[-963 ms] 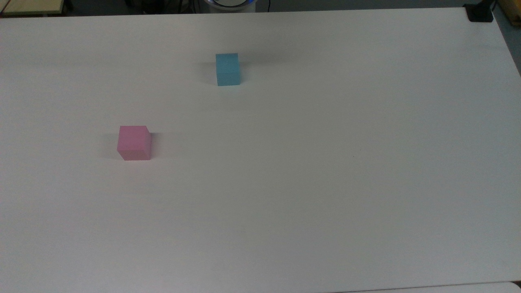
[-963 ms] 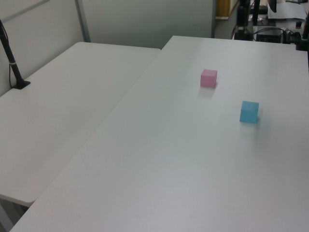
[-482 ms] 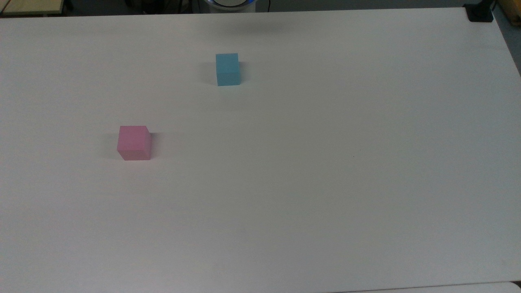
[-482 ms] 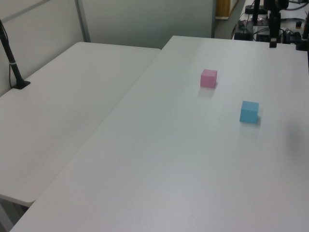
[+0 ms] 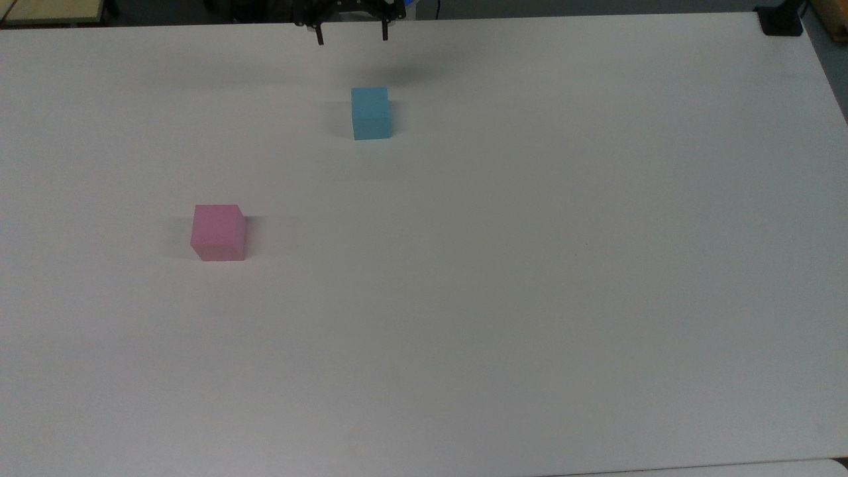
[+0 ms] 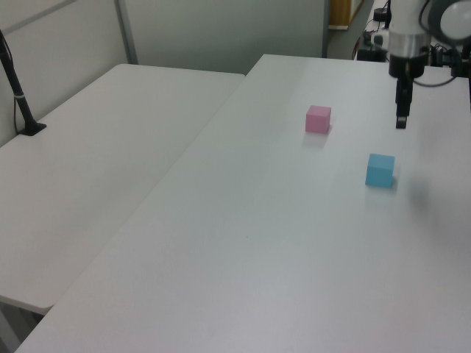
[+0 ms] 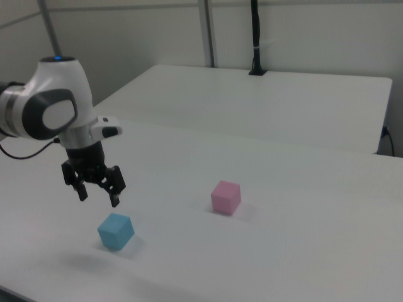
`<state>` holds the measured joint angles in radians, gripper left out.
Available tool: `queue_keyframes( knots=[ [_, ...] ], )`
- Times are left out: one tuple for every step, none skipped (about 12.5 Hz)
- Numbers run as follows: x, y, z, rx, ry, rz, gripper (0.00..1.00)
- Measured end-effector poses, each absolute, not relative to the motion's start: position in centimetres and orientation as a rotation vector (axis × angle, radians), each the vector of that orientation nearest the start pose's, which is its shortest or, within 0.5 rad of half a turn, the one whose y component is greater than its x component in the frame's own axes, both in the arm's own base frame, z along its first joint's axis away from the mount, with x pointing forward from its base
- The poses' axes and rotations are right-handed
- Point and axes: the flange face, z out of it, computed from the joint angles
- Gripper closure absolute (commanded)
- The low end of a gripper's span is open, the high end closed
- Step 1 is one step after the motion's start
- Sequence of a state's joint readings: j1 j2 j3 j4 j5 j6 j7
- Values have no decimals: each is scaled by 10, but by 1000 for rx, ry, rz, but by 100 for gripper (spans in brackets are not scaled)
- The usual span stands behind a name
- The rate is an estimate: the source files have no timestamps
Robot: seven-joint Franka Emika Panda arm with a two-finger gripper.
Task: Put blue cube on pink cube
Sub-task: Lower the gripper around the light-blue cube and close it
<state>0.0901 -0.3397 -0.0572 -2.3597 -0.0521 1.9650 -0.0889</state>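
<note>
The blue cube [image 5: 370,112] sits alone on the white table [image 5: 530,265], well apart from the pink cube [image 5: 218,232], which lies toward the top view's lower left. My claw [image 7: 97,192] hangs above the table, near the blue cube but not over it, fingers spread wide with nothing between them. I judge I am in the approach, nothing grasped yet. Next I need to centre over the blue cube, square my fingers to its sides, and descend around it.

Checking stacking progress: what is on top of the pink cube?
Nothing: the pink cube has a bare top. The blue cube sits apart on the table, with the open end effector hovering near it but not over it.
</note>
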Motion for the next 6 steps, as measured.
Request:
queue_keyframes(
  knots=[
    [438, 14, 439, -3158, -245, 109, 0],
    [443, 16, 427, -3158, -251, 113, 0],
    [448, 16, 413, -3160, -234, 115, 0],
    [453, 18, 398, -3162, -223, 117, 0],
    [457, 23, 383, -3164, -213, 118, 0],
    [460, 28, 368, -3167, -197, 118, 0]
  ],
)
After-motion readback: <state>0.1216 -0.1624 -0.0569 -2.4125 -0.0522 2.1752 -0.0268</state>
